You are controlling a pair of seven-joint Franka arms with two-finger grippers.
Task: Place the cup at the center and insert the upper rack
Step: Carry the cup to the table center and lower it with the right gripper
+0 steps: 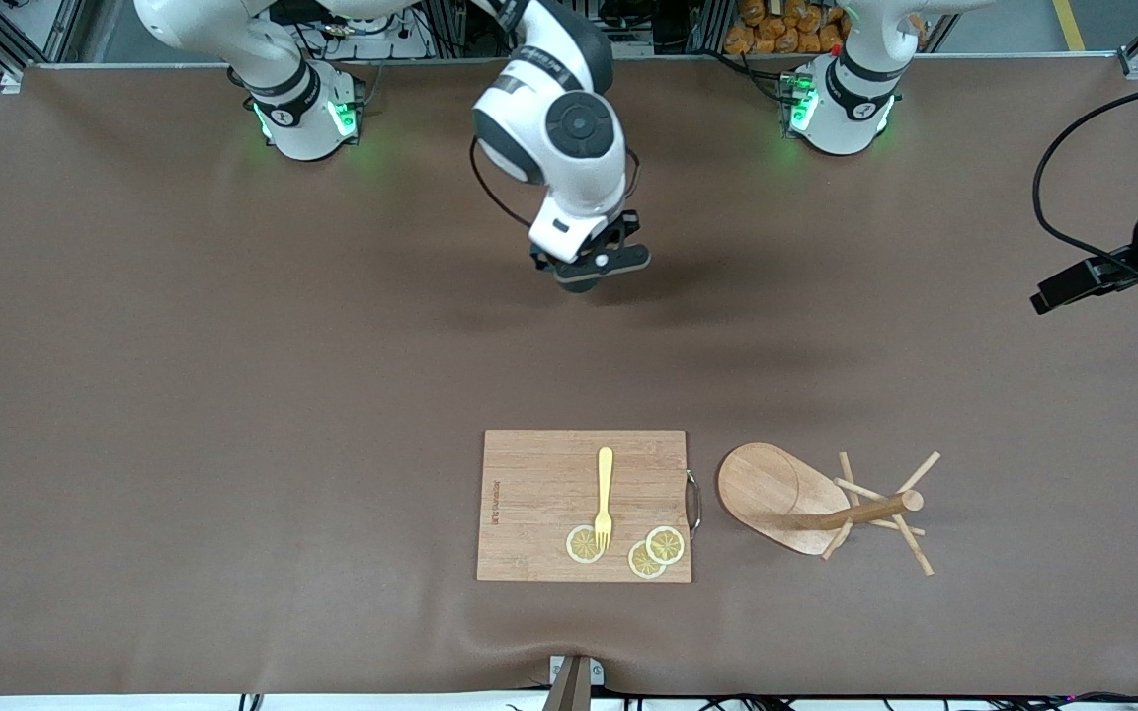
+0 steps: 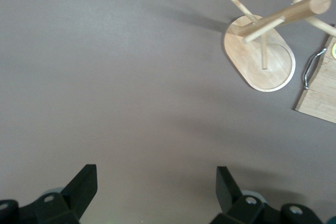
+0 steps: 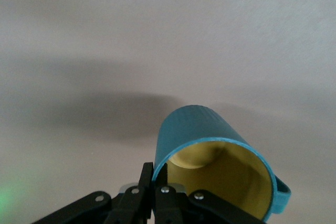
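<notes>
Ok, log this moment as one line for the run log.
right claw: shut on teal cup rim, above bare table | left claw: open, waiting | mug tree: upright beside cutting board

The cutting board point(image 1: 584, 505) carries a small printed mark along the edge toward the right arm's end; its characters cannot be read.

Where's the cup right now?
The cup is off the table, pinched by its rim in the right end effector, up over bare mat between the robot bases and the cutting board.
</notes>
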